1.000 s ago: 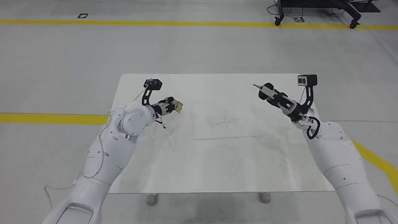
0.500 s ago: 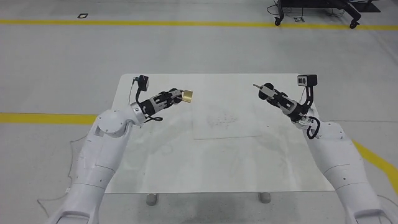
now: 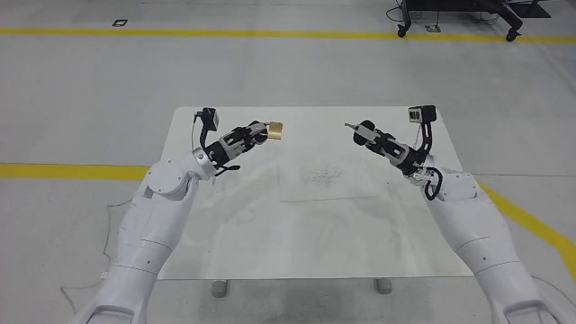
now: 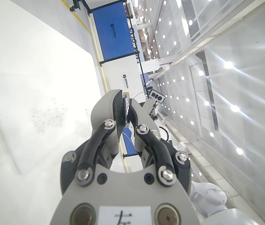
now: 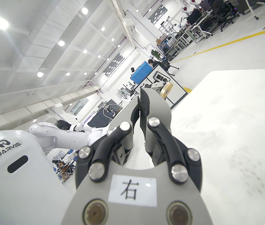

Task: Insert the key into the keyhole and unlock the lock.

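One table (image 3: 315, 234): is lying beneath both arms, which are hanging above its far half.
Left gripper (image 3: 260, 133): is holding the lock (image 3: 274, 130) in the air, jaws clamped on its shackle, the brass body pointing toward the other arm.
Right gripper (image 3: 362, 131): is pinching the key (image 3: 349, 126), jaws pressed together on it, the blade aiming at the lock but well apart from it.
Risk: I am judging that the blade may later meet the keyhole off-axis, since both parts are floating unsupported. The lock may also pivot on its shackle once the key pushes on it.
Views: the top view is showing the gap between the two. The right wrist view is showing the lock's end, the keyhole too small to tell.
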### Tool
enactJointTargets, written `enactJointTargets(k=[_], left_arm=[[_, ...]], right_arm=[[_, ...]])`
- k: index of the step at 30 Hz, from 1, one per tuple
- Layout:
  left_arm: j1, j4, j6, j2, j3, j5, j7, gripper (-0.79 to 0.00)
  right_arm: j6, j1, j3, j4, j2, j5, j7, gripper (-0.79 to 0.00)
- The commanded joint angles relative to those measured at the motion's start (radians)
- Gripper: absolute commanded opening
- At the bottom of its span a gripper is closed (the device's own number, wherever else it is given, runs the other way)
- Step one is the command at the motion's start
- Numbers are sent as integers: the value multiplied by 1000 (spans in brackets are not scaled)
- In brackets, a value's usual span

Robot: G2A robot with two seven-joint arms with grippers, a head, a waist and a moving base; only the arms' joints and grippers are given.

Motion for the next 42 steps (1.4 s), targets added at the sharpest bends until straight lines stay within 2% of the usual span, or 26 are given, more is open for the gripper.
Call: enactJointTargets(k=[1,8,13,17,23,30,42], left_arm=[[7,-10,38,0,3,-22,0,-785],[-11,19,150,0,8,-70,-24,-785],[-17,41,192,-7,11,-163,-36,-785],[-25,45,206,-11,38,-157,-35,-785],[-38,77,250,-20,41,-242,-10,-785],[-52,104,282,-26,48,-305,-46,-785],[-70,129,289,-30,77,-315,-101,-785]], right_arm=[[18,-9,-9,-24,-3,-21,-23,-785],[58,20,-107,-70,-34,-94,-113,-785],[57,84,-201,-53,-68,-119,-137,-785],[45,133,-259,-22,-93,-139,-164,-785],[9,168,-320,25,-123,-151,-177,-785],[-56,187,-356,103,-153,-266,-293,-785],[-96,244,-401,231,-205,-303,-400,-785]])
